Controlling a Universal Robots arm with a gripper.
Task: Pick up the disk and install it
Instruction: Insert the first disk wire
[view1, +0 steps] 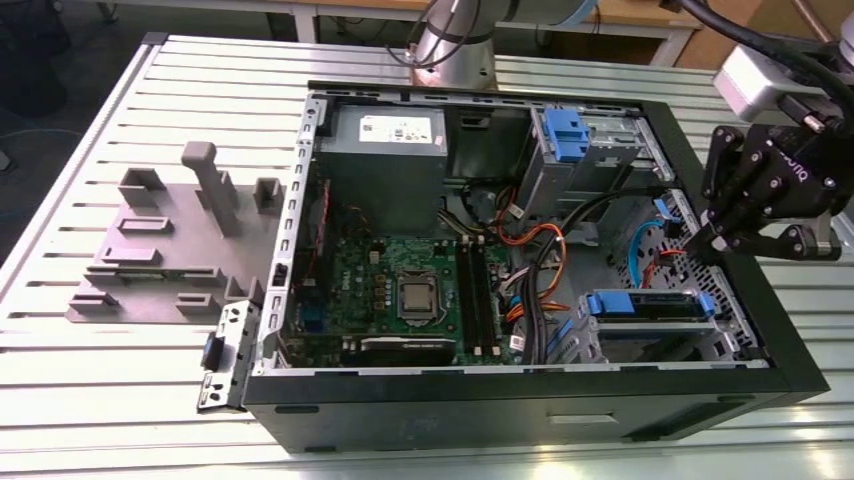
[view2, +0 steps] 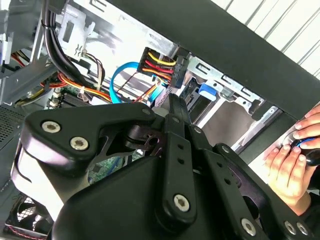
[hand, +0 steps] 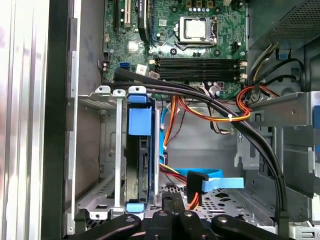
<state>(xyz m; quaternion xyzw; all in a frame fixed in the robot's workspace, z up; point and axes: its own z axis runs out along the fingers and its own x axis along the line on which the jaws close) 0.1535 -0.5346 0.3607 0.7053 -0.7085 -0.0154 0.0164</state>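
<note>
The disk (view1: 647, 305), a drive in a bright blue carrier, sits in the silver drive cage (view1: 667, 345) at the near corner of the open computer case on the exterior view's right. In the first wrist view the disk (hand: 139, 150) stands on edge between the cage rails. My gripper (view1: 701, 240) hangs over the case's right-hand edge just above and beyond that cage, shut with nothing between its fingers (view2: 175, 107). Its tips (hand: 172, 207) are beside a black power connector (hand: 195, 182) with coloured wires and a flat blue data cable (hand: 222, 180).
The motherboard (view1: 414, 280), black cable bundles (hand: 200, 95) and orange wires fill the middle of the case. A second cage with a blue latch (view1: 567, 135) stands at the back. A grey fixture (view1: 174, 250) lies on the slatted table. A person's hand (view2: 290, 162) rests outside the case wall.
</note>
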